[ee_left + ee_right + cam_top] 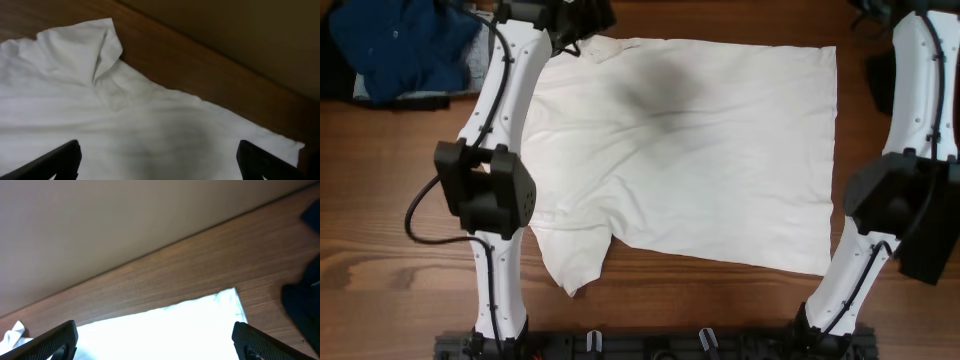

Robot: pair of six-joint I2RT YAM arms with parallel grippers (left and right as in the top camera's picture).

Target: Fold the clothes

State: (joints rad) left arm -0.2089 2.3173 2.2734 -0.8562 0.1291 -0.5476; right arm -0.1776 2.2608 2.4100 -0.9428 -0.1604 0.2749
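Sprawling creased on the wooden worktop [700, 300], the white T-shirt [690, 150] lies partly under one arm [505, 90]. Left gripper [159, 160] and right gripper [155, 340] gape, released.

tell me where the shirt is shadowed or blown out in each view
Overhead: evenly lit, with a soft grey shadow patch on the white T-shirt toward the top of the frame. Left wrist: dim and soft, the shirt looks grey, darkest at bottom centre. Right wrist: the shirt is blown out to flat white with no folds readable, while the wooden table is well exposed.
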